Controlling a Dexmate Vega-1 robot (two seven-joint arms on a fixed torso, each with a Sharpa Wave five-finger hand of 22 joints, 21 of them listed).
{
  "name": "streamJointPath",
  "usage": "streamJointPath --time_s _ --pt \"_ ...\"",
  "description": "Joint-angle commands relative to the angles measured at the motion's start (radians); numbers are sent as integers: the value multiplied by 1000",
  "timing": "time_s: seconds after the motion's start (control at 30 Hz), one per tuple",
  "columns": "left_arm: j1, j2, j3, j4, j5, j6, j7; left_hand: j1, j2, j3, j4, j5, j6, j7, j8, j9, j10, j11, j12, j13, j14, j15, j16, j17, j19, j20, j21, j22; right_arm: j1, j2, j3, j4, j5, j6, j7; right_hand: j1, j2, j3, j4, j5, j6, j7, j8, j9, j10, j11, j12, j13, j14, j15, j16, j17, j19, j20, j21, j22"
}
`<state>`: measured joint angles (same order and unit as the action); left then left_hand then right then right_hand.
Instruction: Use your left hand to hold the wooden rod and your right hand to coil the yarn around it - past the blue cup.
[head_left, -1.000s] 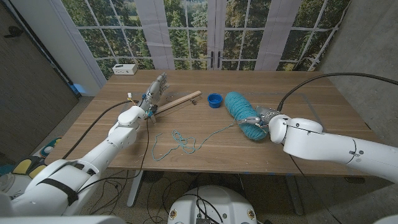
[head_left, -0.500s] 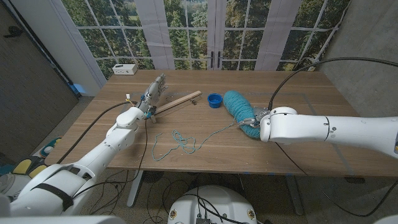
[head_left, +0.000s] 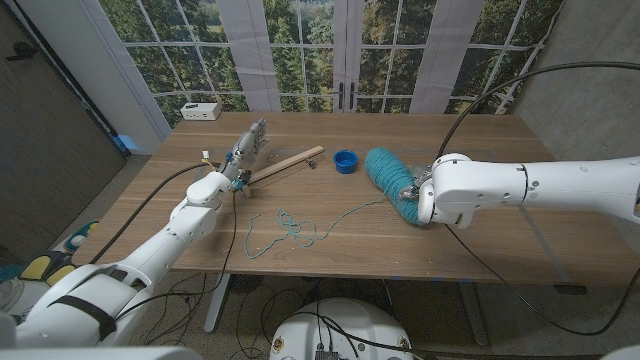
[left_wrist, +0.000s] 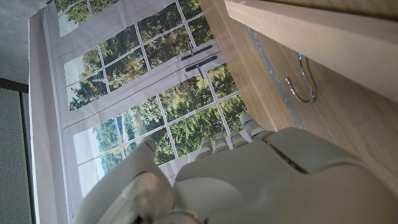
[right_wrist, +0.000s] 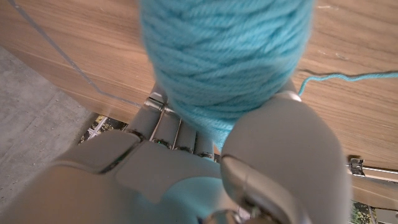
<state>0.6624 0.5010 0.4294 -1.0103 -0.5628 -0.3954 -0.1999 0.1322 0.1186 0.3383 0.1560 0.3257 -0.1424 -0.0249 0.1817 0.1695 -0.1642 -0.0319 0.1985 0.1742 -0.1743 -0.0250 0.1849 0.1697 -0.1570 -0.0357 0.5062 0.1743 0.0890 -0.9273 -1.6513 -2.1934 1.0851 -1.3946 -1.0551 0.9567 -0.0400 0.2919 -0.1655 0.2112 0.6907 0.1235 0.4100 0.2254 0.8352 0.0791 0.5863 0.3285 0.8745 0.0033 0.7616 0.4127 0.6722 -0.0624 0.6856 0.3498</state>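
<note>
Left hand (head_left: 243, 150) sits at the near end of the wooden rod (head_left: 290, 162), which angles toward the worktop's (head_left: 500, 250) far edge; can't tell if the fingers actually grip it. Loose yarn strand (head_left: 290, 228) squiggles across open worktop up front. Blue cup (head_left: 345, 161) sits mid-worktop, then the right hand (head_left: 425, 195) has its fingers wrapped around the teal yarn skein (head_left: 388, 175) just beside it.

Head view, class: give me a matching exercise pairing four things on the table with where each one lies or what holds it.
Things:
1. wooden rod
2. blue cup
3. yarn skein
4. white box

Places or states:
A. far left corner of the table
B. gripped by the right robot hand
C. between the rod and the skein
D. one end at the left robot hand

Pairs: 1-D, 2-C, 3-B, 4-A
</note>
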Motion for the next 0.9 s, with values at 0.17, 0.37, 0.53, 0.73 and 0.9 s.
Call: streamJointPath --time_s 0.17,0.37,0.53,0.73,0.9 --pt "28 32 -1 -78 16 26 35 -9 36 8 -2 4 0 -1 -1 3 0 -3 -1 6 -12 7 -3 3 6 -17 -5 5 -74 -33 29 -31 -63 -1 -62 282 213 8 11 -18 160 -123 14 44 103 -78 54 89 127 -223 53 271 -45 -18 51 22" --pt "62 70 -8 -164 50 60 104 -2 21 7 -13 2 -1 -6 -1 3 1 -9 -1 6 -6 14 -2 2 4 -14 -12 4 -337 -73 213 -106 -447 -1 -62 286 210 -2 21 -13 166 -131 18 67 97 -80 71 118 110 -223 61 309 -61 -32 75 32" --pt "104 136 -7 -297 112 164 206 26 -9 5 -46 -8 14 -7 3 2 28 -20 7 6 48 15 11 0 28 -8 -17 4 -584 -33 389 -98 -792 -1 -62 290 212 -6 28 -7 167 -135 21 84 95 -83 84 139 99 -225 62 333 -67 -37 93 37" --pt "158 233 -16 -496 184 376 339 121 -44 21 -142 -50 70 -18 15 4 95 -13 21 10 154 37 20 2 79 53 -24 9 -727 24 478 -52 -1047 -1 -62 291 212 -9 33 -2 167 -138 24 100 91 -90 95 157 93 -225 61 352 -68 -43 110 40" --pt "182 288 -25 -593 208 504 385 198 -57 38 -219 -94 142 -3 24 7 176 -4 39 15 247 39 29 5 145 122 -15 15 -803 61 524 -12 -1234 -1 -15 294 212 -11 38 5 166 -145 26 118 85 -97 106 177 86 -226 53 368 -66 -58 130 42"
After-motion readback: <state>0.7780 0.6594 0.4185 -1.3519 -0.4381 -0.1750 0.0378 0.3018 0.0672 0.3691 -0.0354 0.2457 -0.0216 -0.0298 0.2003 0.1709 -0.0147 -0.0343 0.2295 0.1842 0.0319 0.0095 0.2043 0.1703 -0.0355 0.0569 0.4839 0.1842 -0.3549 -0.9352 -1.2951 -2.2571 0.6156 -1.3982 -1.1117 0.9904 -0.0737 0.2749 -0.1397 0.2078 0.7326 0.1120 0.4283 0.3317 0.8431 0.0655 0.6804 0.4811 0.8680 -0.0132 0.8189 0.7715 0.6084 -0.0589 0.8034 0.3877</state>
